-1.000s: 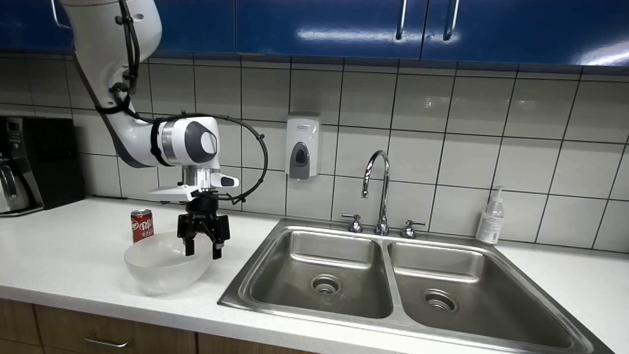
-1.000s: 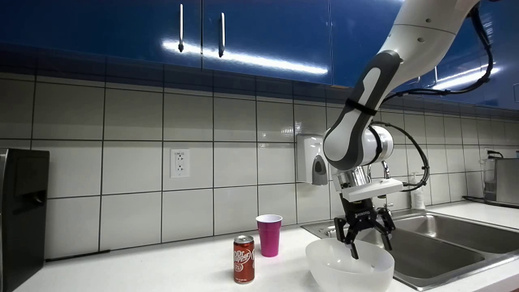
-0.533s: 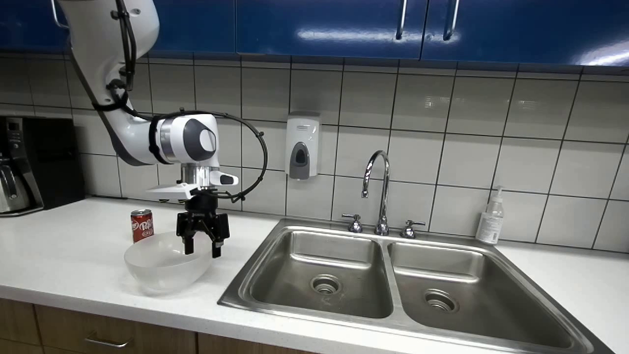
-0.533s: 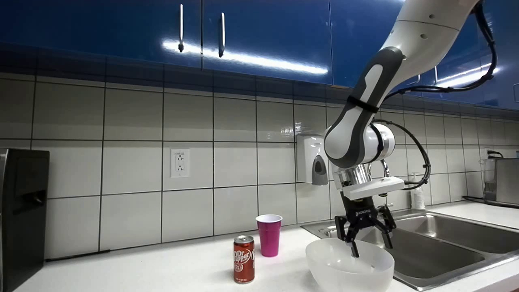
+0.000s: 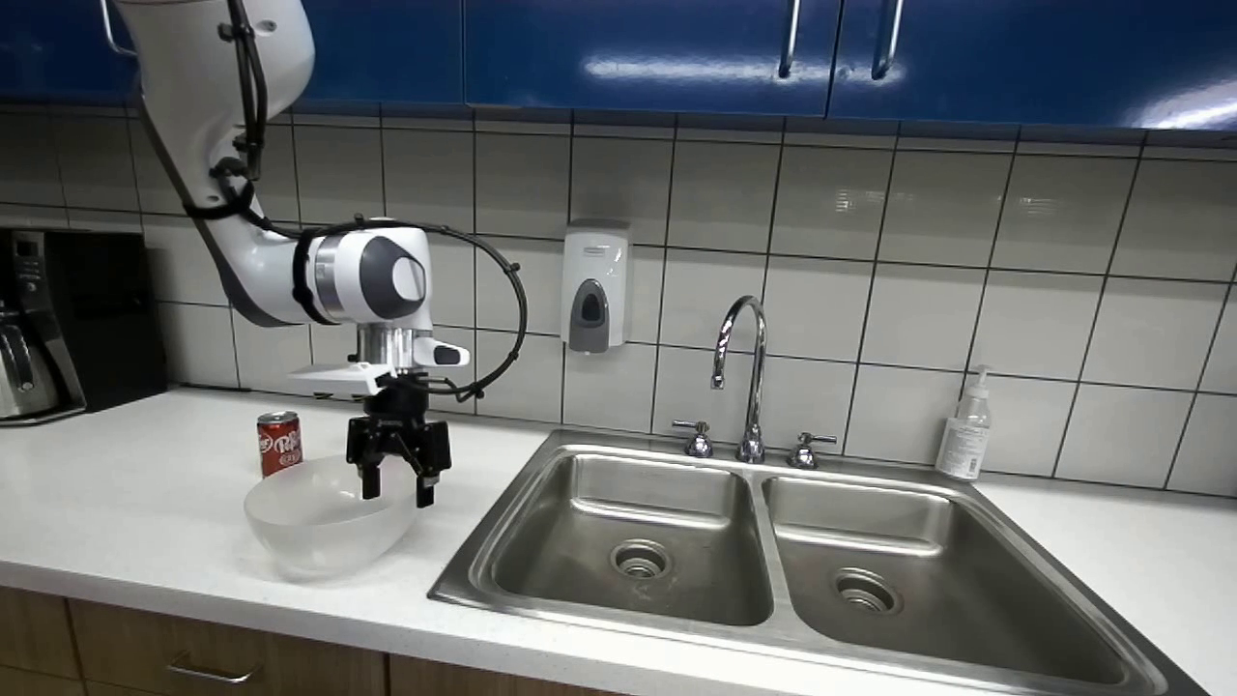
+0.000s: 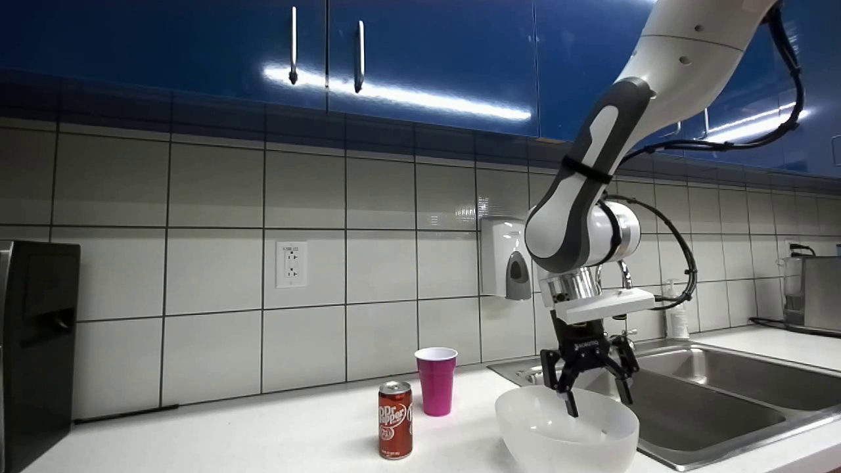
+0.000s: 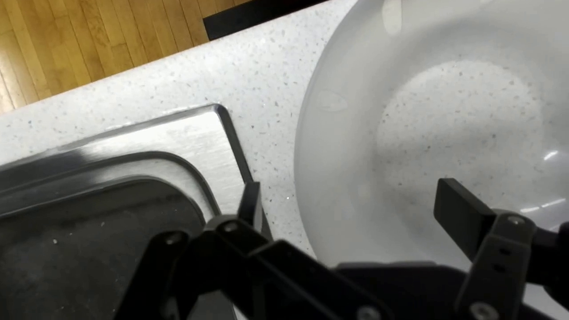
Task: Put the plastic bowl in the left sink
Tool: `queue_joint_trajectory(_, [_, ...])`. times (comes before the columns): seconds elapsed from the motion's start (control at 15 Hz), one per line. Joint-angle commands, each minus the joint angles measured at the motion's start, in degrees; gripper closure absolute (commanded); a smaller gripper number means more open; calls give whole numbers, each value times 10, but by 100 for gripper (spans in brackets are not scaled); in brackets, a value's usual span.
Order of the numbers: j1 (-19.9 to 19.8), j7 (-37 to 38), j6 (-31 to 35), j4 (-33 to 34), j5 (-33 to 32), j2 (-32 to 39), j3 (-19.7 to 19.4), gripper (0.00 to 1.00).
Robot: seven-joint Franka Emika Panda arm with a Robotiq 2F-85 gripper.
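Note:
The translucent whitish plastic bowl sits upright on the white counter left of the sink, in both exterior views (image 5: 324, 532) (image 6: 565, 450); the wrist view also shows it (image 7: 342, 164), cut off at the right. My gripper (image 5: 398, 490) is open and empty at the bowl's sink-side rim, also in an exterior view (image 6: 598, 399). In the wrist view the gripper (image 7: 349, 200) has one finger over the bowl's inside and the other outside the rim, near the sink edge. The left sink (image 5: 570, 570) is a steel basin with a round drain; part shows in the wrist view (image 7: 89, 249).
A dark red can (image 5: 280, 445) stands behind the bowl, with a pink cup (image 6: 436, 384) near it. The right basin (image 5: 928, 609) adjoins the left one. A tall faucet (image 5: 756, 377) rises behind the sink. A soap dispenser (image 5: 595, 285) hangs on the wall.
The gripper is practically still. The bowl has not moved.

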Motion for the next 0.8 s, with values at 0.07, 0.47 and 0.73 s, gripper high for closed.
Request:
queue_joint_trajectory(0.07, [-10, -65, 27, -5, 42, -5, -2, 0])
queue_joint_trajectory(0.47, [-7, -79, 37, -6, 30, -1, -9, 0])
queue_joint_trajectory(0.73, [-6, -86, 45, -10, 29, -2, -9, 44])
